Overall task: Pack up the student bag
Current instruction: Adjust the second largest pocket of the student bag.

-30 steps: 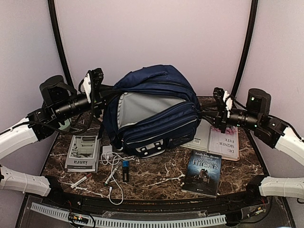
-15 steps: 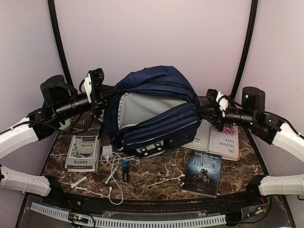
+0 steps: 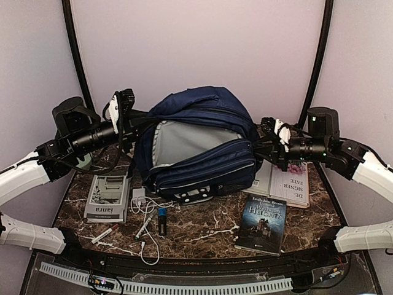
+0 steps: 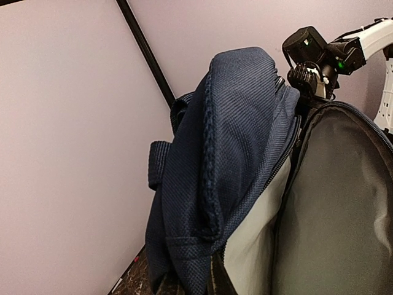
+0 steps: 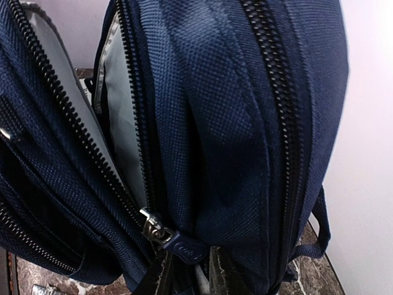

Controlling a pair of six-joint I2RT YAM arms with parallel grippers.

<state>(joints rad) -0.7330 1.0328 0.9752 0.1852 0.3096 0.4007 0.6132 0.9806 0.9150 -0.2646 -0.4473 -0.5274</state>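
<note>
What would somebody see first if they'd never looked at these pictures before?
A big navy student bag sits in the middle of the marble table, unzipped so its grey lining shows. The left gripper and right gripper pinch its two sides. In front of it, on the right, lies a dark book.

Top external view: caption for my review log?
The left gripper and right gripper grip the open student bag; books and cables lie in front.

Backdrop is just plain pale lilac walls [image 3: 196, 43], softly and evenly lit. Two black poles [image 3: 76, 55] run up at the back corners. The table [image 3: 202, 236] is dark brown marble-look with white veins, and there's a white slotted strip [image 3: 184, 287] along its near edge.
</note>
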